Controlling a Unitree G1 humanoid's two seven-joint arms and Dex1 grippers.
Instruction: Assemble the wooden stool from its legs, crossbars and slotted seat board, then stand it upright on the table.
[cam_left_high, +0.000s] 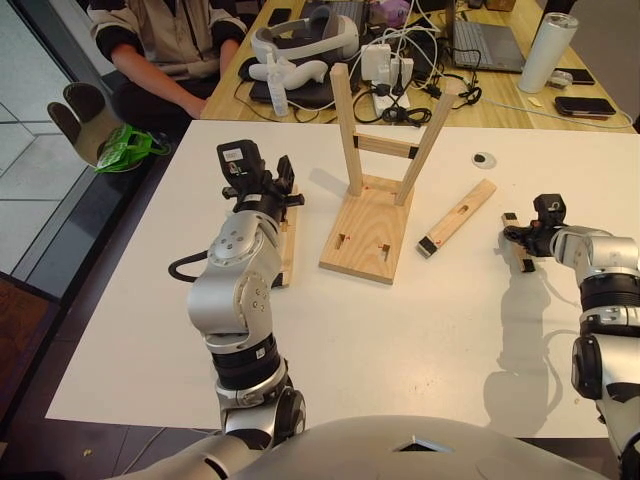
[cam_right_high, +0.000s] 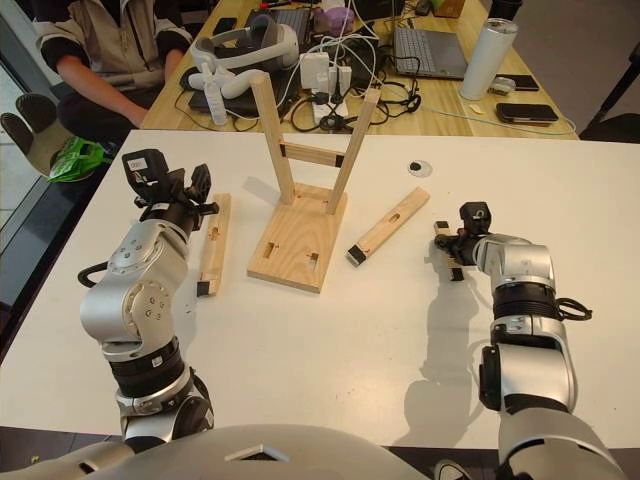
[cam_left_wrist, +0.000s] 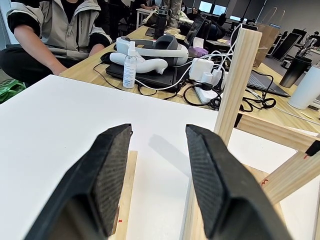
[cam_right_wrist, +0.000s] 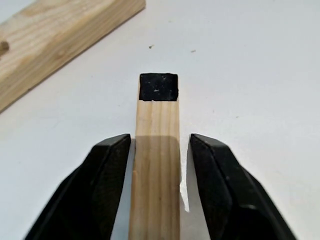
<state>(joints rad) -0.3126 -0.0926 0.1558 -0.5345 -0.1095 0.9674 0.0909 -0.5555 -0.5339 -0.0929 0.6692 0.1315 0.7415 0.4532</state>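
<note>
Seat board (cam_left_high: 365, 235) lies flat at table centre, pale wood, with two upright legs (cam_left_high: 348, 130) slotted into its far end and joined by a crossbar (cam_left_high: 385, 146). One loose leg (cam_left_high: 457, 218) lies to its right, another leg (cam_right_high: 212, 243) to its left. Your left gripper (cam_left_wrist: 159, 132) hangs open over that one. Your right gripper (cam_right_wrist: 159, 142) is open and straddles a black-tipped short crossbar (cam_right_wrist: 157, 115) lying at the right. The table (cam_left_high: 400, 340) is white. On the wooden desk (cam_left_high: 520, 105) beyond: headset (cam_left_high: 305, 40), laptop (cam_left_high: 485, 45), tumbler (cam_left_high: 548, 50).

Head stereo pair overlooking the same table (cam_left_high: 420, 330), right wrist camera low, close-up, left one looking out across the table
</note>
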